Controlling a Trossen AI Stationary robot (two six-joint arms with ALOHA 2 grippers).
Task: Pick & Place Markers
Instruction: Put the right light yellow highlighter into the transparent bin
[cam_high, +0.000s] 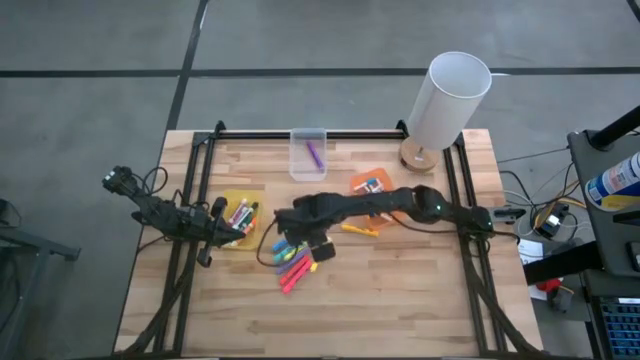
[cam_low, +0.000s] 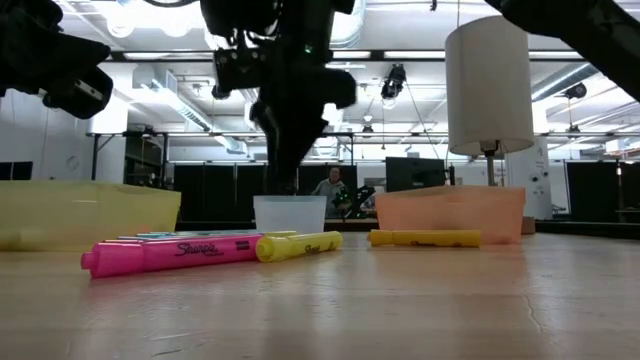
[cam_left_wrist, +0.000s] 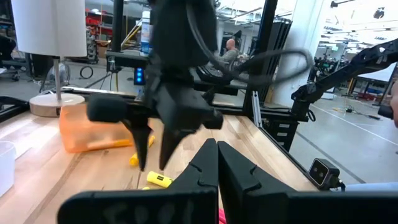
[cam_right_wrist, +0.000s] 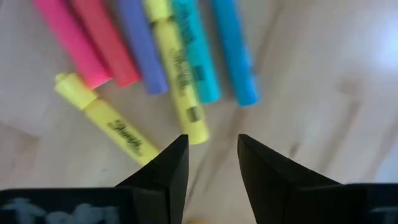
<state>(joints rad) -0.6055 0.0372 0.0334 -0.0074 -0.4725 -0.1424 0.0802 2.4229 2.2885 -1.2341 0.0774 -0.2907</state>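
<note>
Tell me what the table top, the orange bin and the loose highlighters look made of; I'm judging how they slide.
Table top: wood, likely butcher block, matte, with visible plank seams and grain. Orange bin: translucent plastic, since light shows through its walls. Highlighters: smooth, probably plastic barrels with a slight sheen and printed lettering.

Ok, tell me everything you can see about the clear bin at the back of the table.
The clear bin is a small, roughly square, open-topped tub of see-through, slightly frosted-looking plastic. It stands upright on the wooden table near the back edge, between the yellow and orange bins and apart from both. Inside lies a single purple marker, slanted across its floor. Nothing else touches the bin; neither gripper is at it. In the low view it shows as a pale, empty-looking tub behind the loose highlighters.
</note>
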